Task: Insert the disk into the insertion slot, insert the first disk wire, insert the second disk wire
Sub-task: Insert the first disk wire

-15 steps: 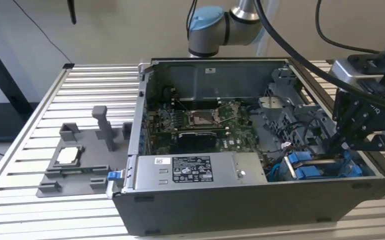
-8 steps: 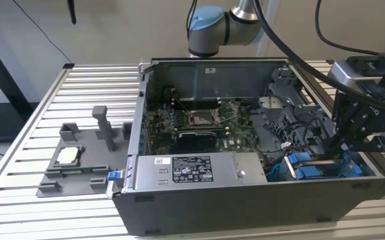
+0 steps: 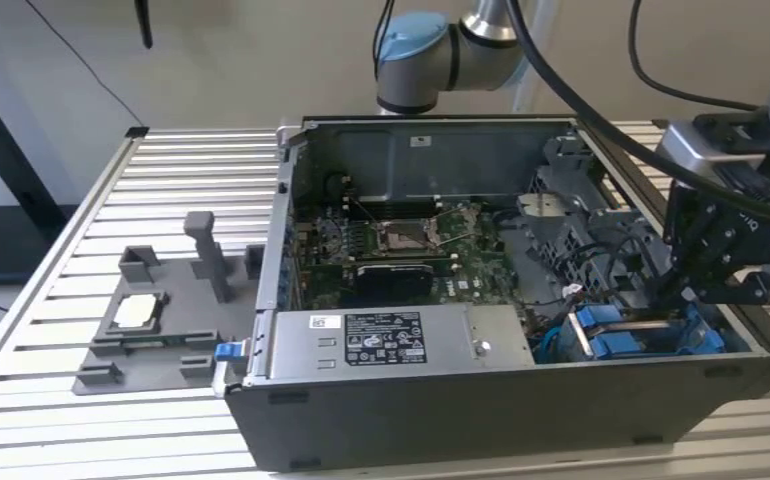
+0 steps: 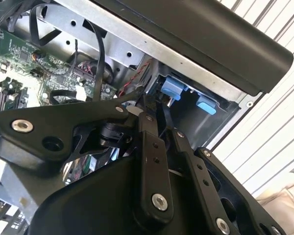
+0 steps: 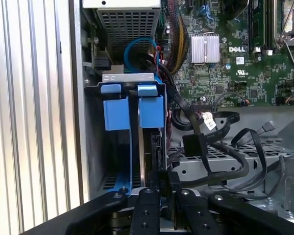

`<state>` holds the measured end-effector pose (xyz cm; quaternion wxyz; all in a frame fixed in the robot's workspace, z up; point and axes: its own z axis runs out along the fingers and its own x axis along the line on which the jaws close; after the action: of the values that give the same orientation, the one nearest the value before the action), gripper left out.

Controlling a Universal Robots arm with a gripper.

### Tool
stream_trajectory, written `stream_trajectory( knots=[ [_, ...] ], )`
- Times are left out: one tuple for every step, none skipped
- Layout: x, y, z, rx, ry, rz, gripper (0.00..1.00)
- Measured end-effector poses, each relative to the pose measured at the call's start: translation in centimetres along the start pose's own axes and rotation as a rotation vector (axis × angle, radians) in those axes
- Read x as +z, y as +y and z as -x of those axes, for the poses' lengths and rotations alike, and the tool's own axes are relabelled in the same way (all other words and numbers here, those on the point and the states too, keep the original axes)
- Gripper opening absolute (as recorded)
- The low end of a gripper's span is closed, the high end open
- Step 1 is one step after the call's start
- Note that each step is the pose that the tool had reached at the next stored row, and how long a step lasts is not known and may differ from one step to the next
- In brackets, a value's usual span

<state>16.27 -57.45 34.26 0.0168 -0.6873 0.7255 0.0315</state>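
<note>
The disk stands on edge in the insertion slot of the drive bay, its blue carrier at the far end. An empty blue carrier sits beside it. My gripper is at the disk's near end, its fingers closed on the plug of a black disk wire. In the exterior view the gripper reaches down into the case's front corner on the exterior view's right, above the blue carriers. In the second wrist view the fingertips meet near the blue tabs. Loose black disk wires lie beside the bay.
The open computer case lies on a slatted table. Inside are the motherboard and a grey labelled power supply box. A grey fixture stands on the exterior view's left. Cable bundles crowd the bay's far end.
</note>
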Motion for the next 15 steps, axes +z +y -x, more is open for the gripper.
stream_trajectory(
  knots=[
    [0.0, 0.0, 0.0, -0.006, 0.0001, 0.0, 0.19],
    [0.01, 0.0, 0.0, -0.011, 0.0002, -0.0001, 0.19],
    [0.02, 0.0, -0.01, -0.017, 0.0003, -0.0002, 0.19],
    [0.02, 0.0, -0.01, -0.022, 0.0004, -0.0006, 0.19],
    [0.03, 0.0, -0.01, -0.027, 0.0006, -0.0012, 0.19],
    [0.05, 0.0, -0.01, -0.033, 0.0006, -0.0021, 0.19],
    [0.06, 0.0, -0.01, -0.039, 0.0006, -0.0031, 0.19],
    [0.07, 0.0, -0.01, -0.045, 0.0007, -0.0042, 0.19],
    [0.08, 0.0, -0.01, -0.051, 0.0007, -0.0054, 0.19],
    [0.1, 0.01, -0.01, -0.055, 0.0008, -0.007, 0.19],
    [0.13, 0.03, -0.02, -0.055, 0.0007, -0.0096, 0.19],
    [0.17, 0.03, -0.02, -0.056, 0.0006, -0.0133, 0.19],
    [0.21, 0.03, -0.02, -0.057, 0.0006, -0.0173, 0.19],
    [0.25, 0.05, -0.02, -0.057, 0.0005, -0.0204, 0.19],
    [0.3, 0.07, -0.03, -0.057, 0.0004, -0.0217, 0.19]
  ],
)
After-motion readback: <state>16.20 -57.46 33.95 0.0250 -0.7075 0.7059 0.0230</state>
